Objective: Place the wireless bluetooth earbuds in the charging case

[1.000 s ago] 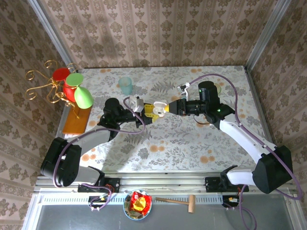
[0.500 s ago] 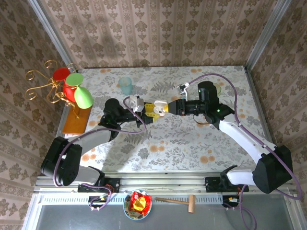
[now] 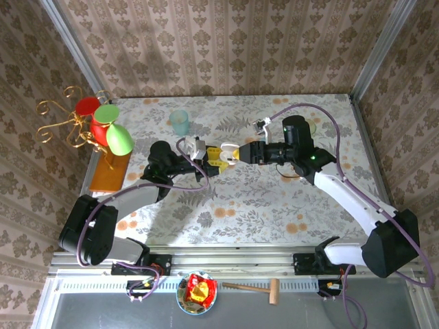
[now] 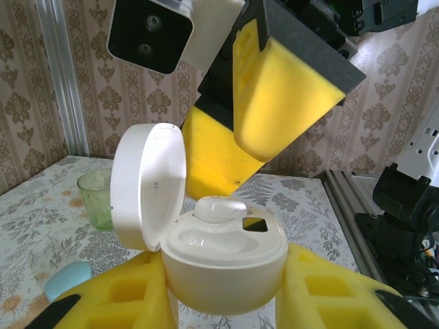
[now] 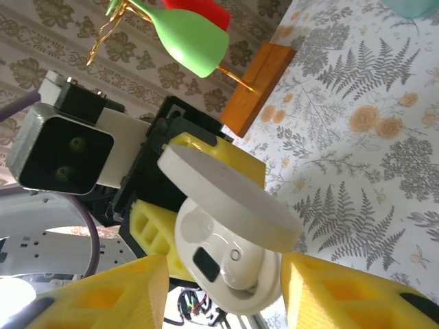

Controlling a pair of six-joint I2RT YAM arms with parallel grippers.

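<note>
Floral tabletop (image 3: 274, 205), frame centre: left gripper (image 3: 217, 157) clamped on charging case (image 4: 226, 267), lid (image 4: 147, 185) open; one earbud (image 4: 219, 207) resting in its well, lower centre; right gripper (image 5: 223, 288) spread, empty, just above; second earbud seemingly outstanding

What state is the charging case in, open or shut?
Open. The left wrist view shows the charging case with its lid hinged up to the left, wells exposed, one whitish earbud sitting inside.
</note>
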